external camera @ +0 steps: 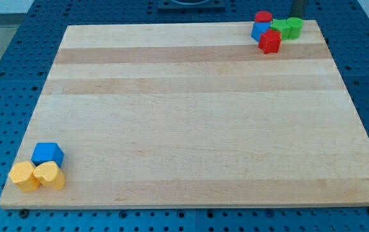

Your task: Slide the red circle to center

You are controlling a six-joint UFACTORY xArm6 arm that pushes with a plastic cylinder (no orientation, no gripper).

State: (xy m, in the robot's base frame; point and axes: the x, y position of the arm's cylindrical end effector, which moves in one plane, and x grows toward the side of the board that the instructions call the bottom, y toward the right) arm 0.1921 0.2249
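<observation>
Here, at the view's top right corner of the counter (pixel 190 116), we find the red circle (pixel 263 17) at the far edge of a tight cluster. A dark shape (pixel 298 6) cuts into the view's top edge just behind the right end of that cluster (we take it for part of our rod), but our tip, the rod's lower end, does not show, so where it stands relative to the blocks we cannot tell. The end effector is a bare rod with nothing that opens or clamps, and we cannot tell whether it touches any block.

Around the red circle the crowding is plain. A blue block (pixel 259 30) sits right against it on the near side, and a second red block (pixel 270 41), angular in outline, lies below that, towards the middle of the counter. Two green blocks press in from the view's right: one (pixel 279 28) beside the blue block, the other (pixel 293 27) further right.

Well apart, in the view's bottom left corner, a blue cube (pixel 47 153) touches two yellow blocks, one (pixel 24 175) at the left and one (pixel 49 174) heart-like beside it.
</observation>
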